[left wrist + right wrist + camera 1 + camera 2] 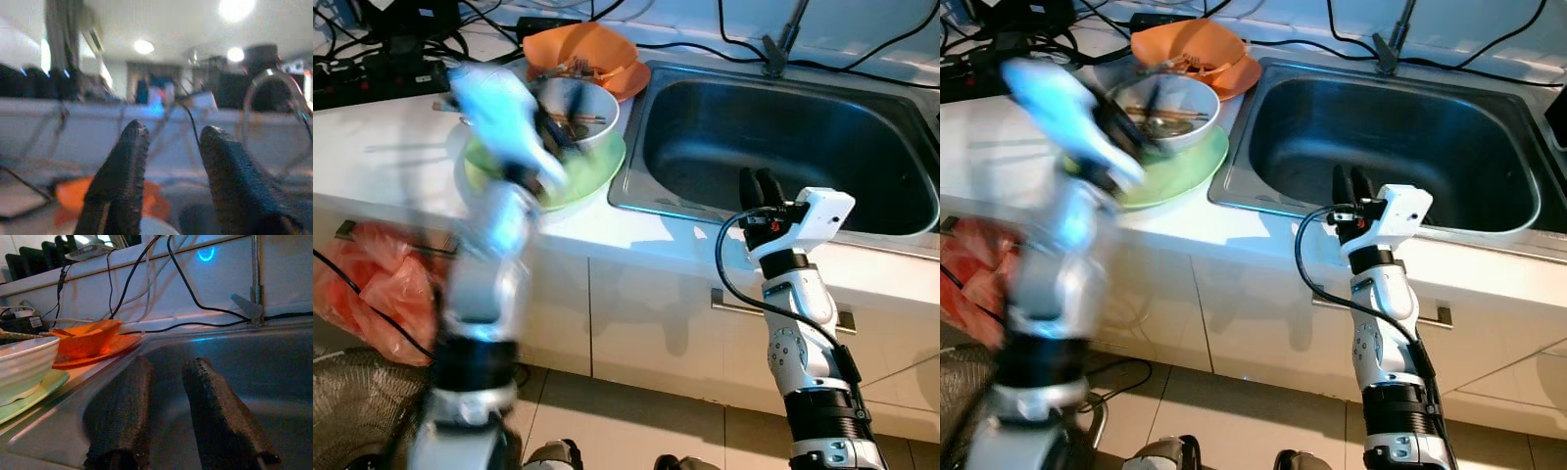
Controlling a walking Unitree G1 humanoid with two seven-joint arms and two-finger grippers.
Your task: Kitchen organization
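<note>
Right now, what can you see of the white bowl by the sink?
The white bowl is round, glossy like ceramic, with a ribbed outer wall. It sits upright on a pale green plate on the white counter, left of the steel sink, with orange dishes just behind. Chopsticks or similar utensils lie inside. The blurred left gripper is at its rim; whether they touch is unclear.

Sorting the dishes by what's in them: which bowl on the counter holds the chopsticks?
The white bowl on the green plate; the orange bowl sits behind it, nearer the wall.
</note>
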